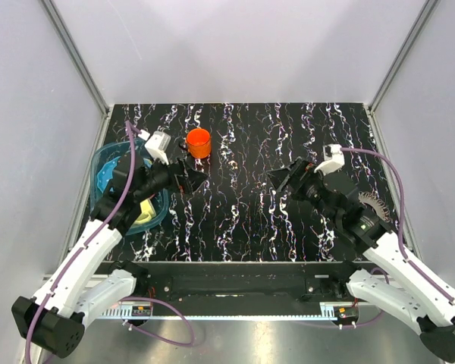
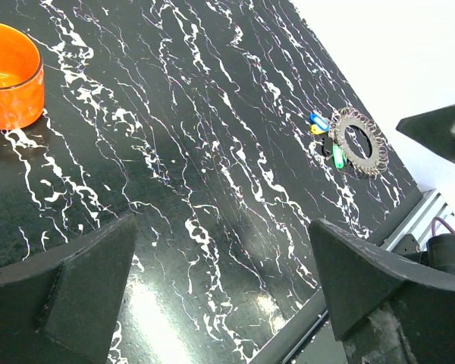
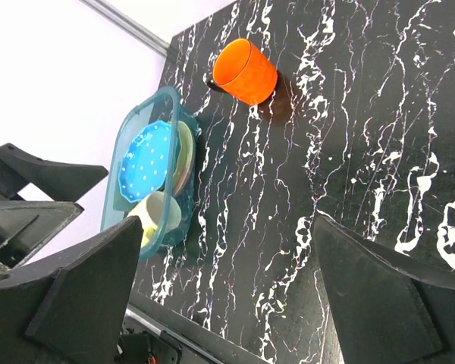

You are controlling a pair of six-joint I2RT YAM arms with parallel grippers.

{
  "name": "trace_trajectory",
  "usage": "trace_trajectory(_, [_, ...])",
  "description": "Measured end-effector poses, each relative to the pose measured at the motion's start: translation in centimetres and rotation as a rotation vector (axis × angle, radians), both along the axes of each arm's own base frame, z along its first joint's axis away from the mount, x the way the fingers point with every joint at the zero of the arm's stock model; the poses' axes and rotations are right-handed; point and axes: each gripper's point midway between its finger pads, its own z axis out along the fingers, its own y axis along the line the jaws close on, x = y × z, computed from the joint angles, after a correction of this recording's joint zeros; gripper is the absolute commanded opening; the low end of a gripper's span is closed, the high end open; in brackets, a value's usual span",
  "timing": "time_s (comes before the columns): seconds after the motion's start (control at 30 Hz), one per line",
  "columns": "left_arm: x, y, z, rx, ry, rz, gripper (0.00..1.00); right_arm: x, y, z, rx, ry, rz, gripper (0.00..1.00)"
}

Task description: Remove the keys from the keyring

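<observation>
We hold left gripper [image 2: 221, 227] and right gripper [image 3: 227, 227] spread wide, ready to reach. The keyring [image 2: 358, 142] lies flat at the table's [image 2: 212, 114] right edge, keys [image 2: 337, 157] clustered at its rim, none off yet.

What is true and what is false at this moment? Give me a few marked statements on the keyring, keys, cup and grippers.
1. The keys lie at the rim of the keyring. True.
2. The left gripper holds the keyring. False: it is open and empty over the table, apart from the keyring.
3. The cup stands upright. True.
4. The keyring lies in the tub. False: it lies on the table, on the right side; the tub holds dishes.
5. The right gripper is shut. False: it is open and holds nothing.
</observation>
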Motion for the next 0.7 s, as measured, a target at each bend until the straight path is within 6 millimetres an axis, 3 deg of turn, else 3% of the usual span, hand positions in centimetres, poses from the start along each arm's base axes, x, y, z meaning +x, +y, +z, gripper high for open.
trace_trajectory(0.33, [-0.3, -0.2, -0.6, 0.009, 0.008, -0.001, 0.99, 0.0, -2.7, -0.8, -0.003, 0.024, -0.131, 1.0])
trace_trajectory(0.5, [-0.2, -0.1, -0.6, 0.008, 0.008, 0.011, 0.99, 1.5, -4.0, -2.7, -0.188, 0.088, -0.208, 0.98])
trace_trajectory(0.7, [-0.3, 0.1, -0.2, 0.011, -0.007, 0.027, 0.99, 5.2, -7.1, -4.2, -0.499, 0.212, -0.412, 0.9])
